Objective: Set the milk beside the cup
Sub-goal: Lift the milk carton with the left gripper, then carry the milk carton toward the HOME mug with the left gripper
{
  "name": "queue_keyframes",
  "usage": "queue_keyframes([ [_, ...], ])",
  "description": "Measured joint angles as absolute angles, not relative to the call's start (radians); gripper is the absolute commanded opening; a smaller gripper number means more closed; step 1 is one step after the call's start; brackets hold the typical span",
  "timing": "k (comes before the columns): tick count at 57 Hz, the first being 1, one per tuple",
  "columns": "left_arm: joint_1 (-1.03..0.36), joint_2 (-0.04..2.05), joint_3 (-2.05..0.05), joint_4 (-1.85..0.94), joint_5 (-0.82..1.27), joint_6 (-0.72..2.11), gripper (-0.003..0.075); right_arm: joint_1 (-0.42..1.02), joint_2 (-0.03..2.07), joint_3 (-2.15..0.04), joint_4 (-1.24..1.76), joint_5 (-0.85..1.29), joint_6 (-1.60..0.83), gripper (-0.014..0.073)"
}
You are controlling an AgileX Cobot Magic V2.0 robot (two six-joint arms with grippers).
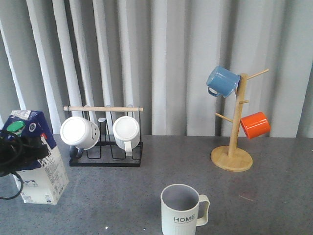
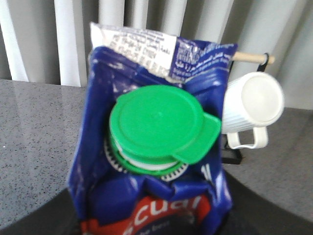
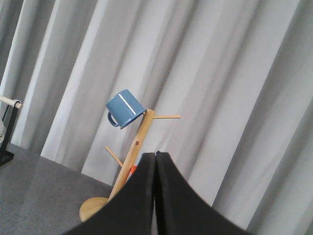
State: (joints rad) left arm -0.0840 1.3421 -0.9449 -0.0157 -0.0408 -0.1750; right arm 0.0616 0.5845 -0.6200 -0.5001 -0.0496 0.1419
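The milk sits at about 9 o'clock on the grey surface, far to the left, leaning a little, with its base apparently touching or just above the surface; I cannot tell which. The left gripper is at its upper part, just below the green cap, dark and tangled with cable in the front view. In the left wrist view the carton fills the frame with the cap dead centre, so the fingers seem to be clasping it, though the fingers themselves are only dark blurs low on either side of it and I cannot confirm how firmly they hold it. The cup, marked HOME, stands upright at about 6 o'clock, near the front edge, handle towards 3 o'clock, well apart from the milk. The right gripper is out of the front view; its own camera shows the fingers pressed together on nothing, pointing towards the wooden mug tree with its blue mug. Between the milk and the cup lies open surface, and the wire rack with white mugs stands behind at 11 o'clock. As I judge it, the task is at its early stage: the carton is reached and likely gripped, but the carry across to the cup's side and the setting down upright beside it are all still to do.
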Motion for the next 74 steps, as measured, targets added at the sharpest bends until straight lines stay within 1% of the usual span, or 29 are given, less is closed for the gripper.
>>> queue_keyframes([
  [11,-0.122,1.131,-0.945,-0.016,0.062,-0.203,0.0237,0.062,0.585,-0.62,-0.5,-0.05,0.142,-0.0008],
  [20,-0.125,1.021,-0.945,-0.016,0.125,-0.216,0.0237,0.062,0.585,-0.62,-0.5,-0.05,0.142,-0.0008],
  [36,-0.125,0.986,-0.945,-0.042,0.184,-0.219,0.0237,0.062,0.585,-0.62,-0.5,-0.05,0.142,-0.0008],
  [43,-0.154,0.986,-0.945,-0.181,0.154,-0.11,0.0237,0.062,0.585,-0.62,-0.5,-0.05,0.142,-0.0008],
  [48,-0.221,0.986,-0.945,-0.38,0.108,0.115,0.0237,0.062,0.585,-0.62,-0.5,-0.05,0.142,-0.0008],
  [55,-0.361,1.009,-0.945,-0.741,0.0,0.546,0.0237,0.062,0.585,-0.62,-0.5,-0.05,0.142,-0.0008],
  [62,-0.505,1.067,-0.945,-1.123,-0.212,0.939,0.0237,0.062,0.585,-0.62,-0.5,-0.05,0.142,-0.0008],
  [67,-0.6,1.13,-0.945,-1.328,-0.431,1.068,0.0237,0.062,0.585,-0.62,-0.5,-0.05,0.142,-0.0008],
  [71,-0.658,1.188,-0.945,-1.407,-0.586,1.105,0.0237,0.062,0.585,-0.62,-0.5,-0.05,0.142,-0.0008],
  [74,-0.693,1.24,-0.945,-1.442,-0.649,1.117,0.0237,0.062,0.585,-0.62,-0.5,-0.05,0.142,-0.0008],
])
